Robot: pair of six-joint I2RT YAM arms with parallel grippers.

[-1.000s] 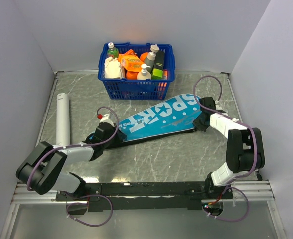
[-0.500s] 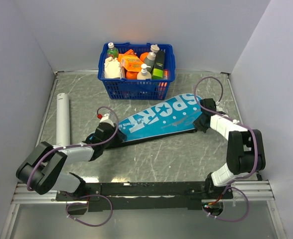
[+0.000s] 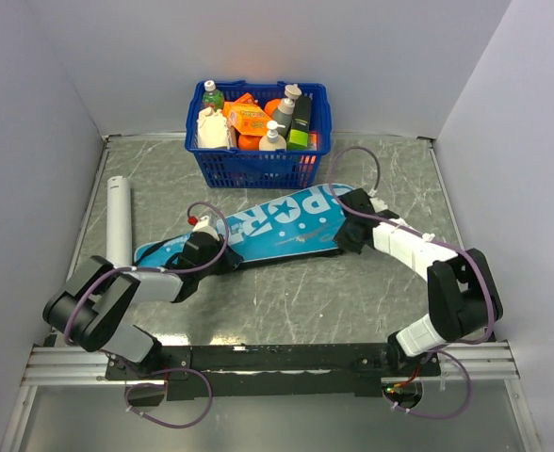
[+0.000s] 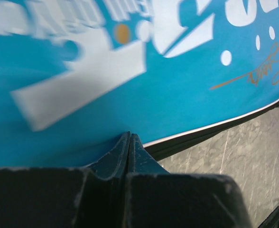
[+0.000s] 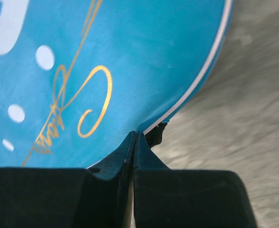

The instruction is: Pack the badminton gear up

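The teal racket-shaped "SPORT" case [image 3: 263, 226] lies flat across the middle of the table, wide end to the right. My left gripper [image 3: 222, 260] is shut on the case's near edge by its narrow part; the left wrist view shows the jaws pinched together on the teal fabric [image 4: 144, 90]. My right gripper [image 3: 345, 238] is shut on the wide end's rim; the right wrist view shows the teal case [image 5: 130, 61] at the jaw tips. The long white tube [image 3: 119, 222] lies to the left. Rackets and shuttlecock are out of view.
A blue plastic basket [image 3: 258, 166] of bottles and orange packs stands at the back centre, just behind the case. Grey walls close in the table on the left, back and right. The arms' base rail [image 3: 277, 358] runs along the near edge.
My right gripper has dragged the case to the left; its narrow end now shows past my left gripper. The right arm has stretched out leftwards. The tube has not moved.
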